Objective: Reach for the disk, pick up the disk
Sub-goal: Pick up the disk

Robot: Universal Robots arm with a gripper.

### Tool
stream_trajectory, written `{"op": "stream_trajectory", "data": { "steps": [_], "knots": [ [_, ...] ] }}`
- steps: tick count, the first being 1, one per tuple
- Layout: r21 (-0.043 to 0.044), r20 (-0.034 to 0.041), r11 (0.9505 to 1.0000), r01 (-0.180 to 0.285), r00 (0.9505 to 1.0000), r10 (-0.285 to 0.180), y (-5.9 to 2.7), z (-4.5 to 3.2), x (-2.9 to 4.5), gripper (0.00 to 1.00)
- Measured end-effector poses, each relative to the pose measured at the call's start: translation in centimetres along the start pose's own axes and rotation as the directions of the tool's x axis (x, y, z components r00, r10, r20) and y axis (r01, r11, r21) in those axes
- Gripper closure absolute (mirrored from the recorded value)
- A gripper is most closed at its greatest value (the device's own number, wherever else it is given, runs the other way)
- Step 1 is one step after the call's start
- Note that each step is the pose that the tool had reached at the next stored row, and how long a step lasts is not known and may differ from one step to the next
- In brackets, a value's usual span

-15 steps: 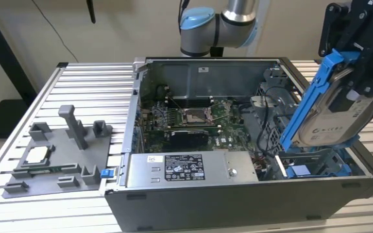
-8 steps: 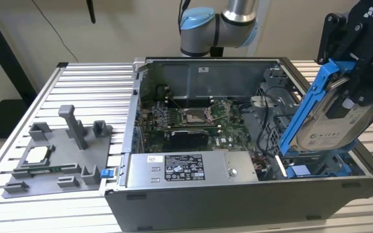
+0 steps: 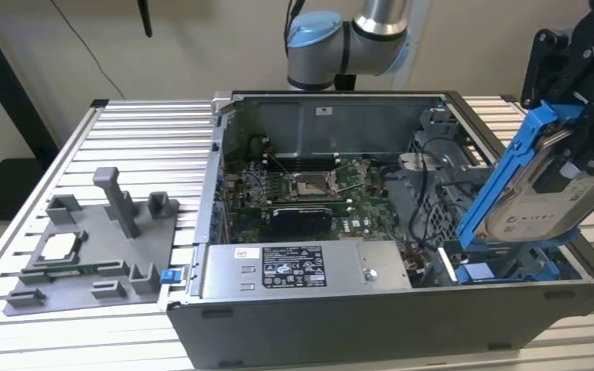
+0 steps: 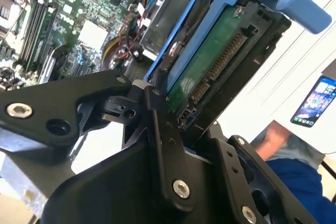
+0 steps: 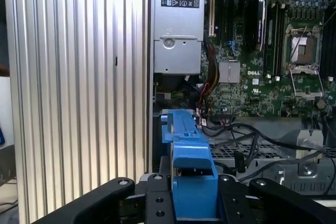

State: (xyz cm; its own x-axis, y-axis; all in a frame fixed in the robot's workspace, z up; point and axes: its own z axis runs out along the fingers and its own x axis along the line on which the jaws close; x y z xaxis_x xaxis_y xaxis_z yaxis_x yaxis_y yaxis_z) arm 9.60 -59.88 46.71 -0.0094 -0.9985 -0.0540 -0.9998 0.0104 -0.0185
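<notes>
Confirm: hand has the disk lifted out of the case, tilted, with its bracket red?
Not quite: the bracket is blue, not red, as the exterior view shows. The hand does hold the disk tilted, lifted out of the case.

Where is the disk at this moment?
The disk is at the exterior view's right, tilted, held by the gripper above the blue bay of the computer case.

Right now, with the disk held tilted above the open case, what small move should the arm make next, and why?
Probably a short straight lift. In the exterior view the gripper is shut on the disk, which stands tilted with its lower end close to the blue bay of the computer case. In the first wrist view cables lie close below. Rising first should clear them before any sideways travel.
</notes>
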Motion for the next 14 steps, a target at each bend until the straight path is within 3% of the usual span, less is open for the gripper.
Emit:
{"op": "stream_trajectory", "data": {
  "steps": [4,9,14],
  "knots": [
    [0.0003,0.0011,1.0000,-0.004,1.0000,0.004,-0.87,0.29,0.01,1.00],
    [0.0020,0.0008,0.9993,-0.036,0.9993,0.036,-1.07,0.63,-0.04,1.00],
    [0.0024,0.0009,0.9992,-0.039,0.9992,0.039,-1.25,0.83,-0.95,1.00]
  ]
}}
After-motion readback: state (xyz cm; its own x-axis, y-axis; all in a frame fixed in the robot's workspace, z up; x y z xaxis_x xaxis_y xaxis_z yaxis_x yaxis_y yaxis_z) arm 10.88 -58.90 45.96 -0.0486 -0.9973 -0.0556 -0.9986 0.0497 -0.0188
